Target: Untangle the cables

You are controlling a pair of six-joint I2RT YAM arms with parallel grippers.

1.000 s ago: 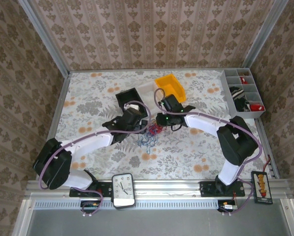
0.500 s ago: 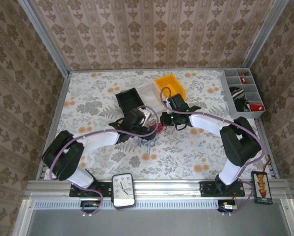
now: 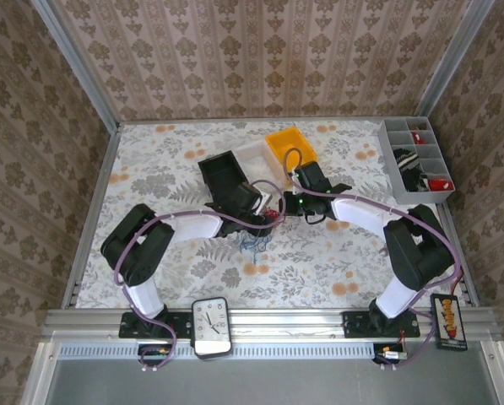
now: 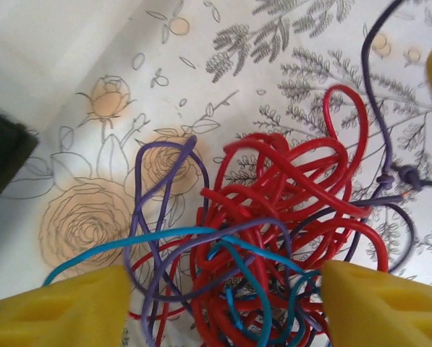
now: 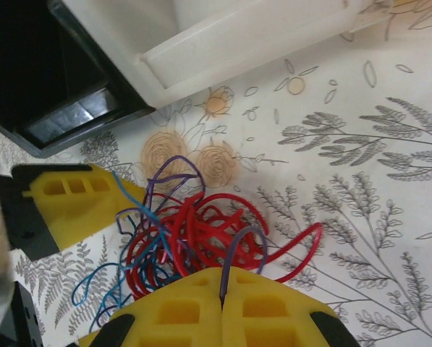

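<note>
Left wrist view: tangled bundle of red, blue, purple wires [image 4: 273, 210] lies mid-table on floral cloth [image 4: 310, 43], left gripper [image 4: 223, 296] spread wide either side, probably to anchor it. Right gripper [image 5: 221, 293] pinched onto purple strand [image 5: 229, 262], presumably to draw it free.

No legible text, labels or numbers

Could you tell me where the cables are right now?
In the top view, the cables lie near the centre, between the left hand and right hand, just below the black bin.
</note>
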